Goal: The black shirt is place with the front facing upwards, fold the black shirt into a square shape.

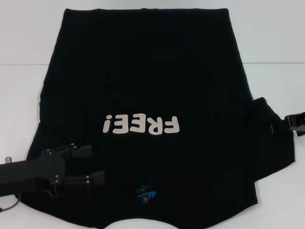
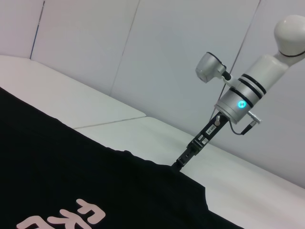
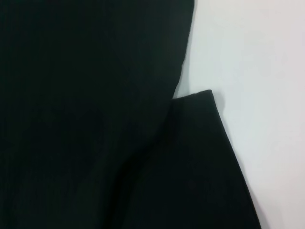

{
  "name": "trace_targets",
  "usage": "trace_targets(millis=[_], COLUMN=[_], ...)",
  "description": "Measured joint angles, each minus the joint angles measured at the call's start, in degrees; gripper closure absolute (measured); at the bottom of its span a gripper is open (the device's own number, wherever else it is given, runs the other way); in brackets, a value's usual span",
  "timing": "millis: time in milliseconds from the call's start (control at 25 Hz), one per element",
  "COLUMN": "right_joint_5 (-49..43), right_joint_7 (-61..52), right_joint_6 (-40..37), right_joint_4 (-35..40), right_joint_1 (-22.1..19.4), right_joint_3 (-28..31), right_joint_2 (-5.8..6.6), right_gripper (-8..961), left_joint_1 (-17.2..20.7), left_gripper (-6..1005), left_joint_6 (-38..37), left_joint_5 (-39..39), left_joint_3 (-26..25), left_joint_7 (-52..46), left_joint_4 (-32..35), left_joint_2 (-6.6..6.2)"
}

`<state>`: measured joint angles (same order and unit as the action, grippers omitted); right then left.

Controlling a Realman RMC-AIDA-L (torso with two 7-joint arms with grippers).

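The black shirt (image 1: 152, 81) lies spread flat on the white table, front up, its white "FREE!" print (image 1: 141, 124) upside down from my head view. Its blue neck label (image 1: 145, 193) is near the front edge. My left gripper (image 1: 93, 164) hovers open over the shirt's near-left shoulder area, nothing between its fingers. My right gripper (image 1: 296, 123) sits at the table's right, at the outer edge of the right sleeve (image 1: 271, 138). The left wrist view shows that right gripper (image 2: 183, 160) meeting the shirt (image 2: 71, 181) edge. The right wrist view shows shirt, sleeve and bare table.
A white table (image 1: 24, 95) bears the shirt, with a seam line (image 1: 21, 64) running across it. Bare table shows on both sides of the shirt and beyond its hem. White wall panels (image 2: 143, 47) stand behind the right arm.
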<state>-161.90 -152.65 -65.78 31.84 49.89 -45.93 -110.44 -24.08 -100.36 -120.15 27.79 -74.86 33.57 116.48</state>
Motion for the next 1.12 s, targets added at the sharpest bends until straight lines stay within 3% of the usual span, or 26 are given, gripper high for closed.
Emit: trace_targets(millis=[520,760,1120], right_joint_5=[0.01,-0.05,-0.08], right_joint_7=[-0.40,-0.55,-0.58], right_joint_6=[0.10,0.04,-0.37], right_joint_4=[-0.20,-0.03,0.52], right_joint_1=[0.24,0.32,0.32], right_joint_3=[-3.58,-3.78,-4.38], right_joint_2=[-0.22,-0.30,-0.30], right_gripper=[156,384,589], left_joint_1=[0.00,0.07,0.02], left_gripper=[47,48,47], left_joint_6=[-0.15,-0.20,-0.20], left_joint_5=[0.00,0.00,0.00], left_joint_3=[-0.11,-0.18,-0.19], left_joint_7=[-0.03,-0.03,-0.21], left_joint_4=[0.00,0.00,0.01], left_joint_2=[-0.03,-0.09,-0.24])
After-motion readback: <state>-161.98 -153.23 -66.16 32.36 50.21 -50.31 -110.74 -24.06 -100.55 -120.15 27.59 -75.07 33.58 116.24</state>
